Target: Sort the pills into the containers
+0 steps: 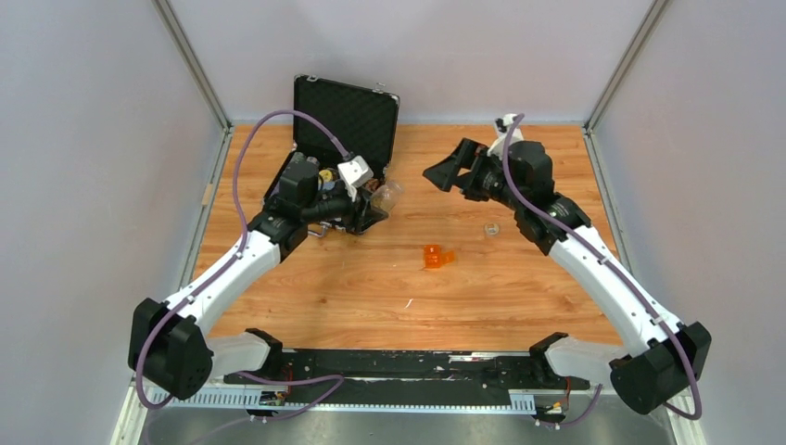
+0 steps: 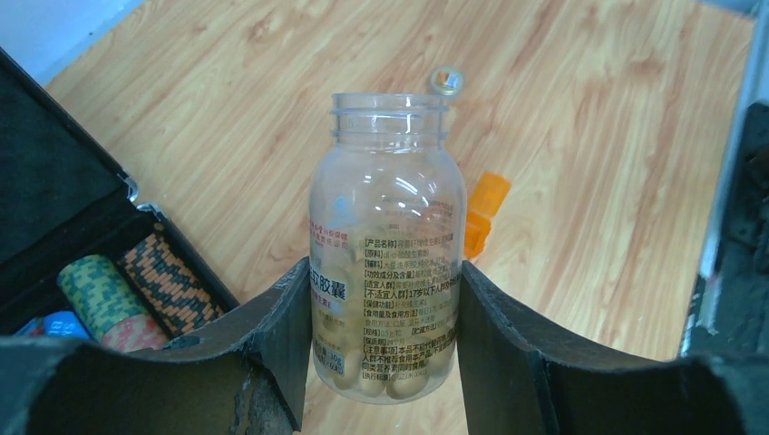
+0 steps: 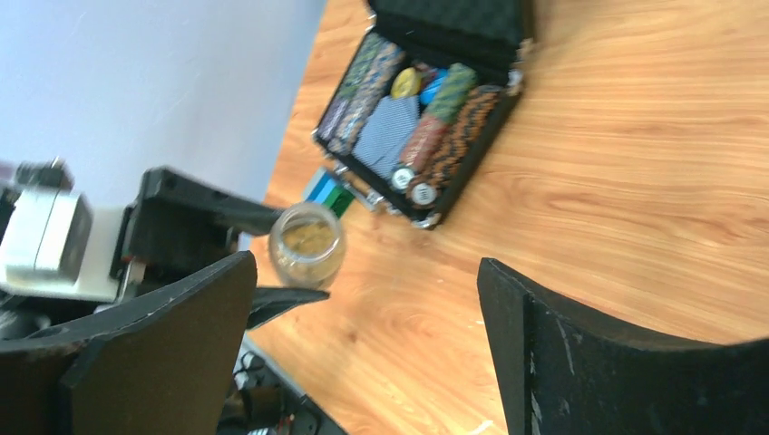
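Your left gripper (image 2: 381,272) was clamped on a clear pill bottle (image 2: 385,245), 1 finger pressed against each side of its labelled body. The bottle's mouth was uncovered and faced away from the wrist, toward the right arm's side of the table (image 1: 519,297). Pale capsules (image 2: 390,376) lay in the bottom of the bottle, between the fingers.

In the top view, you held the bottle in the air just beside the front right corner of the open black case (image 1: 345,116). The case's lid stood upright and rows of striped chips (image 2: 100,290) lay inside it.

Your right gripper (image 1: 434,174) was spread wide and held nothing. It hung above the table, facing the bottle across a clear gap, and its wrist view looked almost straight into the bottle's mouth.

The orange containers (image 1: 437,258) sat on the bare wood near the table's middle, nearer the arm bases than either gripper and touching neither. In the left wrist view they showed partly behind the bottle. I could not tell whether any compartment was open or filled.

1 small round cap (image 1: 491,229) lay on the table below the right wrist, apart from the containers.
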